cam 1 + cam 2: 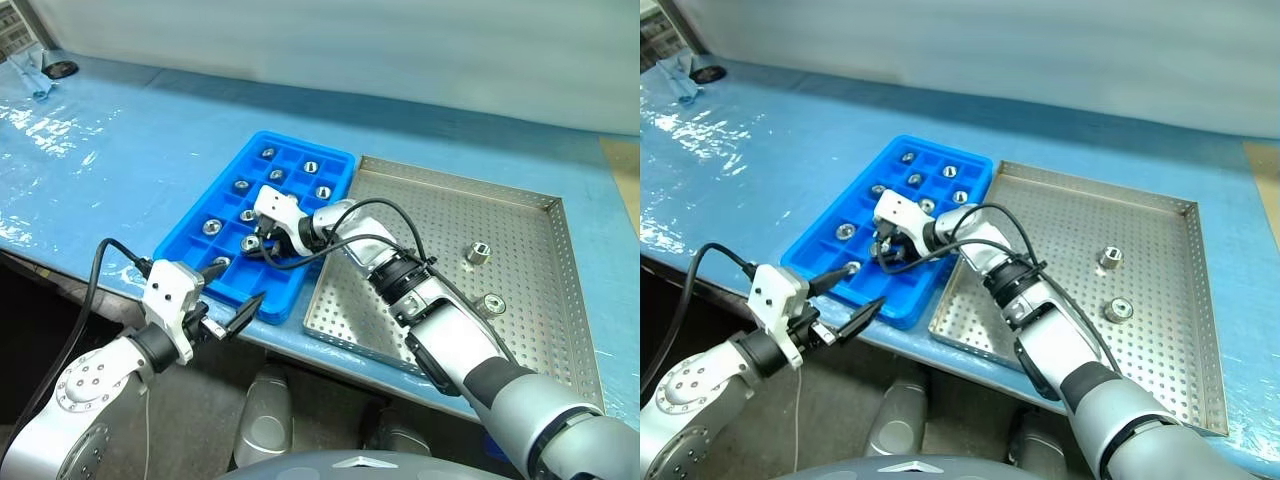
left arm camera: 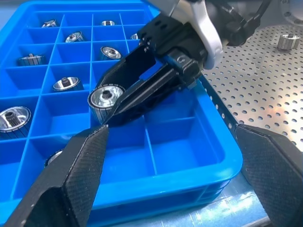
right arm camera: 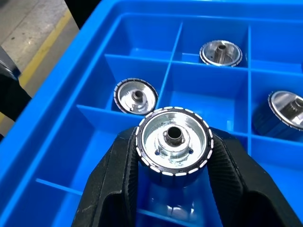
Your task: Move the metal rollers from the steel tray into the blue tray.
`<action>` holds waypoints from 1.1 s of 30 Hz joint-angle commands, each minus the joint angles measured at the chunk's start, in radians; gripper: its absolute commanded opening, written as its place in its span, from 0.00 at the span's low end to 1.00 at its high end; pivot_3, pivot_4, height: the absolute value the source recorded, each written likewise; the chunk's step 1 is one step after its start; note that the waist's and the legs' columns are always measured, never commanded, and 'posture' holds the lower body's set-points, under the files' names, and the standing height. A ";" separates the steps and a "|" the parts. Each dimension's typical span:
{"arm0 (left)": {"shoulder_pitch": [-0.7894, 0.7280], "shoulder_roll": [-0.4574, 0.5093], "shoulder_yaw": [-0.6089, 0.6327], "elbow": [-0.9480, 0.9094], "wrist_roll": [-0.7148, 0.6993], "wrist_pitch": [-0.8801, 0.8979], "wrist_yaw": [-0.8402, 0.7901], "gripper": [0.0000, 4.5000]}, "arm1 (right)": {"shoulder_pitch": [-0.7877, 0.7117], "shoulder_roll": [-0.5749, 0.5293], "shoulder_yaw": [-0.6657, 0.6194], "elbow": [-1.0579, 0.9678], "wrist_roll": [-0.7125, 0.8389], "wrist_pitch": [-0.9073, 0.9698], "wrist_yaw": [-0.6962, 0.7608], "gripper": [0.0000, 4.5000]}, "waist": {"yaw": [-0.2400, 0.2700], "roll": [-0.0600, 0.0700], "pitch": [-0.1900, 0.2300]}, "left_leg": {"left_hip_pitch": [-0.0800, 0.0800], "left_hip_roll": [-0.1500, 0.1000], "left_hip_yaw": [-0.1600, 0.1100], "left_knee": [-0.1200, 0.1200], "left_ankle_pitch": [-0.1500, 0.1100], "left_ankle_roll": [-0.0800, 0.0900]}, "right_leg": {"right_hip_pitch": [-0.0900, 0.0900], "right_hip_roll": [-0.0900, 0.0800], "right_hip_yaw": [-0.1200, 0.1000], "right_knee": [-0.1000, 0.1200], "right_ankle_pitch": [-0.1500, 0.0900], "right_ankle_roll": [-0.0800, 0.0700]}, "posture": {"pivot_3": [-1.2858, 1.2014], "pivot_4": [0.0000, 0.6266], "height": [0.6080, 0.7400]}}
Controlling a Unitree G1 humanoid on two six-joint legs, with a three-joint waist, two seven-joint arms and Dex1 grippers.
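We hold one of the metal rollers (image 3: 173, 140) clamped between the fingers of our right gripper (image 1: 262, 243), hanging it over an empty compartment of the blue tray (image 1: 190, 250) so it can, we judge, drop cleanly into its own cell beside those already filled. Our left gripper (image 1: 232, 318) waits at the near edge of that tray with its fingers spread wide and nothing in them, while two rollers (image 1: 478, 253) remain on the steel tray (image 1: 540, 330). We can read no brand, label or writing anywhere.
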 commanded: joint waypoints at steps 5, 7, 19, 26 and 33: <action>-0.021 0.012 0.007 -0.022 -0.011 -0.004 -0.001 1.00 | -0.017 0.010 -0.009 0.003 -0.016 -0.019 -0.012 0.36 | 0.000 0.000 0.000 | 0.000 0.000 0.000 0.000 0.000 0.000 | 0.000 0.000 0.000 0.000 0.000 0.000 | 0.75 0.24 1.00; -0.028 0.012 0.003 -0.022 -0.014 0.000 0.000 1.00 | -0.016 0.010 -0.010 0.005 -0.018 -0.018 -0.015 0.36 | 0.000 0.000 0.000 | 0.000 0.000 0.000 0.000 0.000 0.000 | 0.000 0.000 0.000 0.001 0.000 0.000 | 0.75 0.24 1.00; -0.091 0.023 -0.016 0.013 -0.018 0.008 -0.014 1.00 | -0.017 0.019 -0.074 0.009 0.020 -0.049 -0.025 1.00 | -0.001 0.000 0.000 | 0.005 0.000 0.000 -0.001 0.000 -0.001 | 0.001 0.000 0.001 0.004 0.000 0.000 | 0.74 0.24 1.00; -0.215 0.028 -0.088 0.119 -0.004 -0.008 -0.070 1.00 | 0.014 -0.032 -0.189 -0.116 0.113 -0.015 -0.013 1.00 | -0.005 0.000 0.000 | 0.006 0.000 0.000 -0.004 0.002 -0.004 | 0.002 0.000 0.000 0.005 0.002 -0.002 | 0.69 0.24 1.00; -0.412 0.021 -0.190 0.290 0.025 -0.040 -0.173 1.00 | 0.063 -0.175 -0.277 -0.235 0.134 0.084 -0.064 1.00 | -0.044 0.000 0.000 | 0.004 0.000 0.000 0.000 0.007 -0.010 | 0.003 0.000 -0.001 0.004 0.006 -0.007 | 0.62 0.24 1.00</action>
